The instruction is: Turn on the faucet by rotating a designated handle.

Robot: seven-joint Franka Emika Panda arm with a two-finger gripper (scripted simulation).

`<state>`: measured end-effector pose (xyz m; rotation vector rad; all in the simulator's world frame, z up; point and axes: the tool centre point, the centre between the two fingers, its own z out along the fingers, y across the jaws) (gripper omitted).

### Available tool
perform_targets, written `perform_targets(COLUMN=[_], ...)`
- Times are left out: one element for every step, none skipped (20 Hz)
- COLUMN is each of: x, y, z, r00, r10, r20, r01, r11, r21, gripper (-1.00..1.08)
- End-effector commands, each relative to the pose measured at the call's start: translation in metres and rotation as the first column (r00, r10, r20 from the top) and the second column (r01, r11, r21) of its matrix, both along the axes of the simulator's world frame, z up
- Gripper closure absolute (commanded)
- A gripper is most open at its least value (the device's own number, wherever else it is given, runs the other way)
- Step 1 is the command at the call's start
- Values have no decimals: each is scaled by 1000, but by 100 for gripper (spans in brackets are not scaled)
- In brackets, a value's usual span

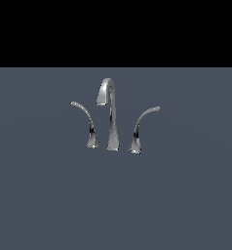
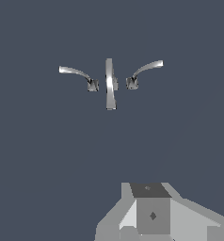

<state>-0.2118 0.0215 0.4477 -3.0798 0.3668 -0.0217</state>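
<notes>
My gripper, its jaws out of sight so I cannot tell their state, hangs well above the faucet, lining up on the handle.

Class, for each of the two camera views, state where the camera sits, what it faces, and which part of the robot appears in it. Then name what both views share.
Exterior view: off the arm, facing the faucet roughly head-on across the grey floor, spout hooking toward the camera; no part of the robot shows.
Wrist view: on the wrist, looking down at the faucet from above; the grey gripper body fills the frame's edge, well apart from the faucet, fingertips unseen.
Shared: the spout and both levers, including the handle, on the same floor.
</notes>
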Motion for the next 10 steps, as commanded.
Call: perform_targets(x=[12, 17, 22, 27, 32, 38, 43, 48, 53, 58], y=[3, 3, 4, 5, 5, 5, 5, 5, 5, 5], z=[-12, -17, -22, -27, -31, -36, -41, -46, -51, -56], r00=[998, 996, 993, 989, 985, 980, 975, 968, 961, 953], r10=[-66, -92, -119, -145, -172, -198, -224, -250, -276, -302], r20=[-2, -3, -4, -4, -5, -6, -7, -7, -8, -9], r01=[66, 92, 119, 145, 172, 198, 224, 250, 276, 302], r11=[998, 996, 993, 989, 985, 980, 975, 968, 961, 953], r21=[0, 0, 0, 0, 0, -1, -1, -1, -1, -2], gripper=[108, 108, 108, 108, 108, 108, 108, 108, 108, 108])
